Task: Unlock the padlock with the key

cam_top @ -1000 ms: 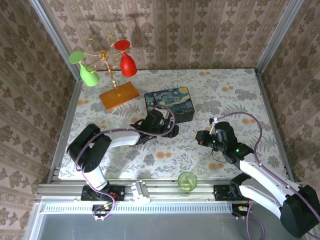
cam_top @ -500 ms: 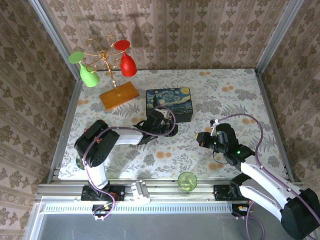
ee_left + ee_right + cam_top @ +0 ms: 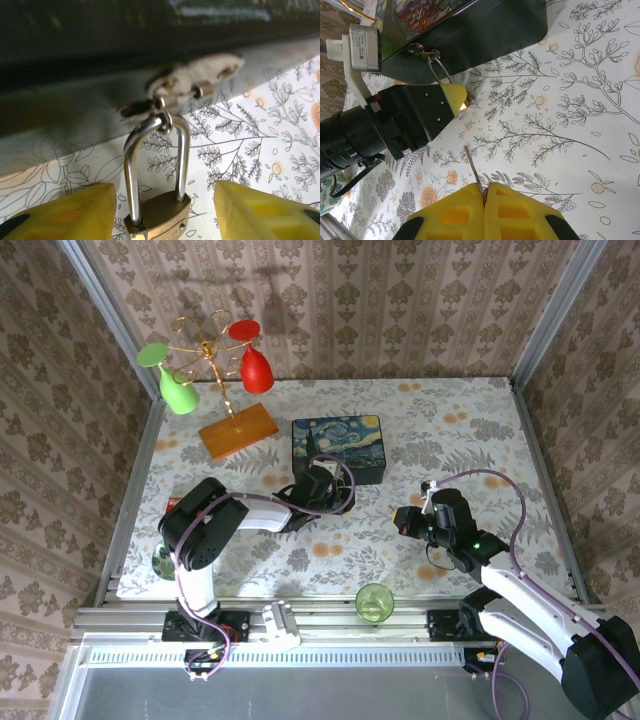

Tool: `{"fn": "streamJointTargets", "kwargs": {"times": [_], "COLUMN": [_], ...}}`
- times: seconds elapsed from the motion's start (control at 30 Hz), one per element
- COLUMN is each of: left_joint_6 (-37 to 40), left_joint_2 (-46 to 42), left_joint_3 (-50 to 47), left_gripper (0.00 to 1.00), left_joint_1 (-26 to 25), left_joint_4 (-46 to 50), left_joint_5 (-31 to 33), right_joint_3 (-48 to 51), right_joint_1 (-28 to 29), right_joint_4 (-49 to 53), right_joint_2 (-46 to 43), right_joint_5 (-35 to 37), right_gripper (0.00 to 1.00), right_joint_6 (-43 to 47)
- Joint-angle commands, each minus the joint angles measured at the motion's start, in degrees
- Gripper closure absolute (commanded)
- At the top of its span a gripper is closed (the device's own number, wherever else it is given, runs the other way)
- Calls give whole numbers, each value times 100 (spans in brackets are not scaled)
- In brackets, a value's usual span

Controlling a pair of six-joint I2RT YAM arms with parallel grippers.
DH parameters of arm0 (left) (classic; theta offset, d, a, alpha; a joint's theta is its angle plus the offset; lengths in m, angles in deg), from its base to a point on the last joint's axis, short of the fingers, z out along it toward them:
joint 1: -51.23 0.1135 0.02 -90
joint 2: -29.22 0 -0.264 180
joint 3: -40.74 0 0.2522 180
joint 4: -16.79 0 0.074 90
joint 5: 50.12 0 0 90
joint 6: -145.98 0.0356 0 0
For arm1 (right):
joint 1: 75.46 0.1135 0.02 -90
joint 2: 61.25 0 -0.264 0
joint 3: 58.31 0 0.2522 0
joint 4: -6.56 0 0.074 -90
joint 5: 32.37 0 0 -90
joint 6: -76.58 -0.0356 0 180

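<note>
Right gripper point(image 3: 484, 187) first: pinches the key point(image 3: 472, 165) between closed yellow pads, thin blade sticking out ahead. Sits well apart from the padlock point(image 3: 159, 220), across bare tablecloth point(image 3: 580, 125). Aims the blade roughly toward the left gripper point(image 3: 162, 200) and the box point(image 3: 470, 25). On the left side: straddles the brass body with fingers apart, gaps showing on both sides, not clamped. As for the lock: hangs by its silver shackle from the box's latch ring point(image 3: 162, 102), long axis running from latch back between the left fingers. Hides the keyhole end there. Probably calls for steadying the body, then feeding the key in along that axis.
</note>
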Motion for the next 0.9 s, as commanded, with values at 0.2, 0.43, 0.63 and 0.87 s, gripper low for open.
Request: {"fn": "streamJointTargets", "kwargs": {"times": [0.2, 0.43, 0.63, 0.87], "left_joint_6": [-243, -297, -287, -498], "left_joint_2": [126, 187, 196, 79], "left_joint_3": [-72, -85, -74, -58], "left_gripper": [58, 72, 76, 84], "left_joint_1": [-69, 18, 34, 72], "left_joint_4": [-206, -336, -319, -356], "left_joint_5": [300, 181, 115, -46], "right_joint_3": [121, 165, 216, 180], "right_joint_1": [-28, -34, -36, -36], "right_joint_4": [-223, -322, -422, -1058], "right_joint_2": [31, 64, 96, 710], "right_joint_5": [121, 103, 100, -156], "right_gripper": [100, 100, 100, 100], "right_joint_6": [-43, -77, -110, -328]}}
